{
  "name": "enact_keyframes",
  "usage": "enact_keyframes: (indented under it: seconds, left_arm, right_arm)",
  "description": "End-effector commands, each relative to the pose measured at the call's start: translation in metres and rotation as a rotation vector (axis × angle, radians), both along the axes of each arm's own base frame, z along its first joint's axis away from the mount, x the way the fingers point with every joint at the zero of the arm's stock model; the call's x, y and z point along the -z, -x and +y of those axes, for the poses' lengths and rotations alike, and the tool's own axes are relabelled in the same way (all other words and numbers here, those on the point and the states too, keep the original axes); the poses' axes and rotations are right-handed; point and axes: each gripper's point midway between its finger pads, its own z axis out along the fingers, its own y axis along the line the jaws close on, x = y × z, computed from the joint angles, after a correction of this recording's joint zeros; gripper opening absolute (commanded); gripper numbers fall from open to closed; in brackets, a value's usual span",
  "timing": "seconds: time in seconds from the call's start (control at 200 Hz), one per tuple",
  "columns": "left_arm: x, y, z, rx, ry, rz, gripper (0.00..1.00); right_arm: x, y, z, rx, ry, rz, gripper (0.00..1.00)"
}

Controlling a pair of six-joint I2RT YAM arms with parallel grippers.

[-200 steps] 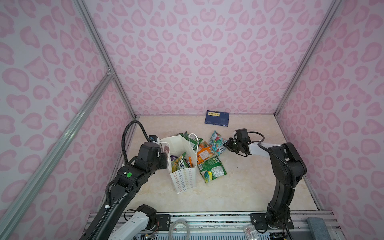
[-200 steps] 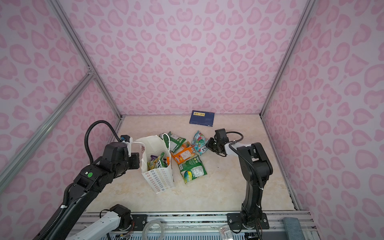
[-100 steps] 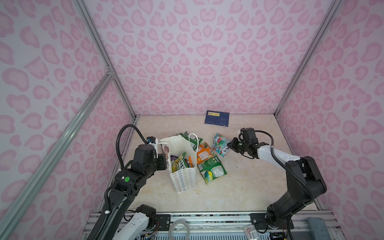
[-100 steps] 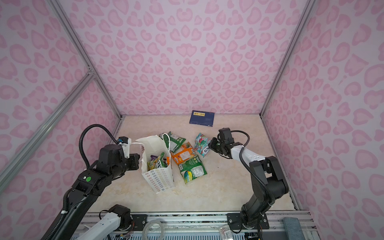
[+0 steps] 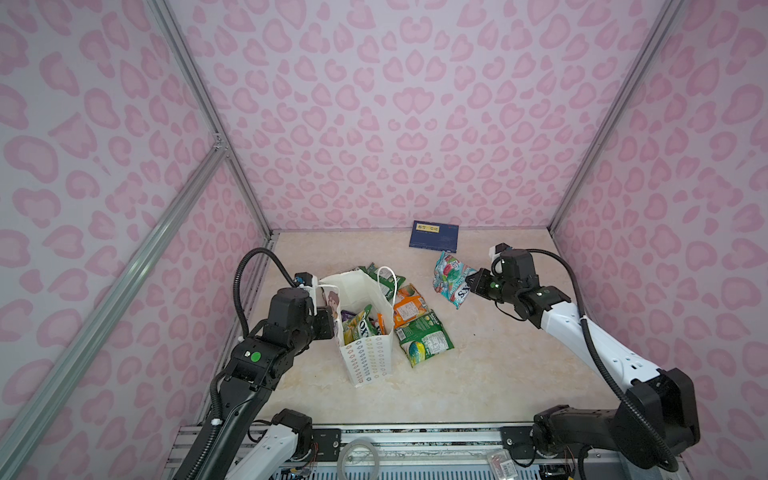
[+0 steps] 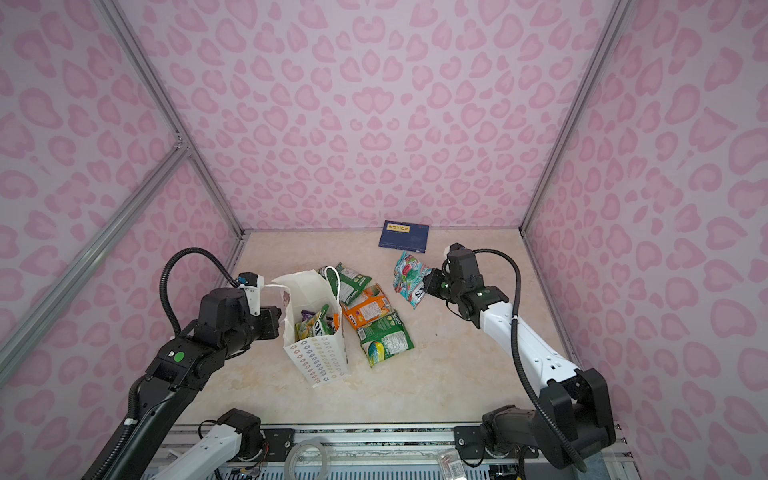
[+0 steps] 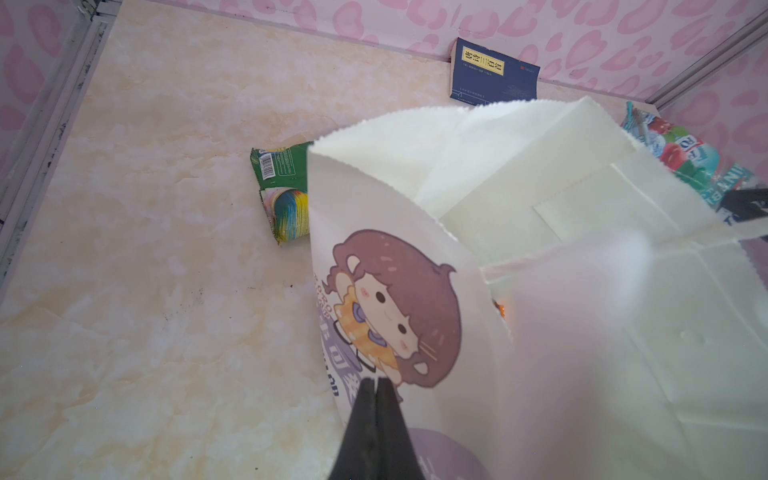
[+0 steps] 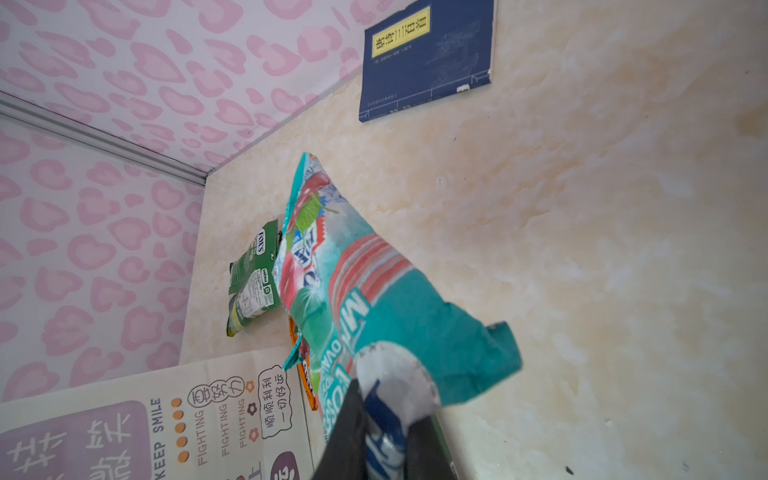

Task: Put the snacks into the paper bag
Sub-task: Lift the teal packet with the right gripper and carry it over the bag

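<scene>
Standing upright toward the near left of the pale marbled bench [image 5: 478, 374] is a white paper gift bag [image 5: 365, 357] with cord handles and rows of small coloured flower outlines, its mouth open. Several glossy pouches [image 5: 361, 326] stand inside it. A green-yellow one lettered "OX" is uppermost, with purple and orange edges beside it. Left hand [image 7: 376, 386]: fingers pressed together on the bag's wall bearing the cartoon figure, the thin paper apparently pinched between them. Just right of the bag, flat on the bench, lies a green pouch with a multicoloured ball print [image 5: 422, 336]. An orange flat pouch [image 5: 409, 305] touches its far edge. Beyond that, a second green pouch [image 5: 384, 276] lies partly behind the bag's far corner. Farther right, the right hand [image 8: 386, 411] is clamped on one end of a glossy teal pouch with red fruit print [image 5: 451, 278], which juts leftward from the hand in both top views. Whether its free end touches the bench cannot be determined. Against the far wall lies a dark blue flat rectangular card with a yellow label [image 5: 434, 236] — well apart from the pouches.
</scene>
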Motion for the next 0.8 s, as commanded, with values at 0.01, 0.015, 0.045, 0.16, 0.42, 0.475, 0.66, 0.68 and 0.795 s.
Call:
enact_keyframes:
  seconds: [0.01, 0.015, 0.045, 0.16, 0.42, 0.475, 0.66, 0.68, 0.795]
  left_arm:
    - [0.000, -0.002, 0.000, 0.003, -0.005, -0.003, 0.03]
    - [0.000, -0.002, 0.000, 0.003, -0.006, -0.003, 0.03]
    - [0.001, -0.002, 0.000, 0.003, -0.007, -0.002, 0.03]
    - [0.000, -0.002, 0.002, -0.008, -0.011, -0.006, 0.03]
    - [0.002, -0.003, 0.002, -0.009, -0.012, 0.000, 0.03]
    - [0.001, -0.002, 0.001, -0.004, -0.009, -0.003, 0.03]
    - [0.000, -0.002, 0.002, -0.010, -0.008, -0.011, 0.03]
    - [0.001, -0.002, 0.003, -0.010, -0.011, -0.009, 0.03]
    - [0.000, -0.002, 0.002, -0.006, -0.007, -0.009, 0.03]
  right_arm:
    - [-0.022, 0.009, 0.002, -0.014, 0.055, -0.054, 0.00]
    - [-0.025, 0.009, 0.003, -0.016, 0.056, -0.059, 0.00]
    - [-0.033, 0.012, 0.004, -0.022, 0.069, -0.078, 0.00]
    - [-0.069, 0.024, 0.012, -0.044, 0.114, -0.156, 0.00]
    - [-0.141, 0.049, 0.045, -0.117, 0.160, -0.315, 0.00]
    - [-0.155, 0.053, 0.052, -0.132, 0.169, -0.348, 0.00]
    - [-0.206, 0.065, 0.077, -0.175, 0.147, -0.471, 0.00]
    - [-0.210, 0.066, 0.080, -0.182, 0.147, -0.479, 0.00]
    - [-0.232, 0.076, 0.102, -0.239, 0.136, -0.524, 0.00]
